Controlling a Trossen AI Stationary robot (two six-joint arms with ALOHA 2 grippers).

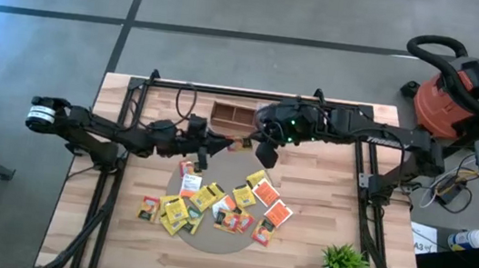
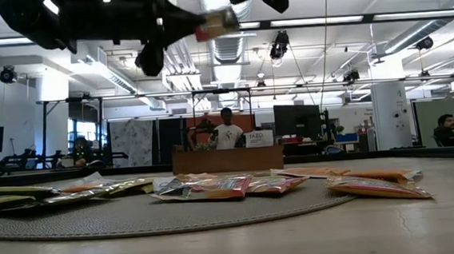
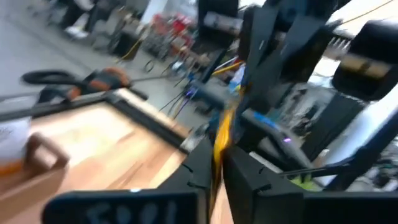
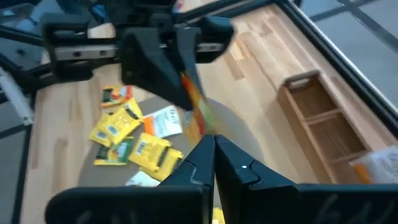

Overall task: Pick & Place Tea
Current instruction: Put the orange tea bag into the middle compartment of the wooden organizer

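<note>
I see most of the tea [image 1: 212,206] spread on the round grey mat [image 1: 213,242] on the table [image 1: 323,199]. Beyond the mat, both end effectors pinch one orange packet [image 4: 194,106] in mid-air: left end effector [image 1: 244,143], right end effector [image 1: 254,145], just short of the wooden tray [image 1: 233,114].

My left wrist view all blurred, packet [image 3: 219,142] between the fingers seen only as a yellow edge, packet labels [image 1: 189,183] too small to read, wooden tray [image 4: 323,118] cut by right wrist frame.
</note>
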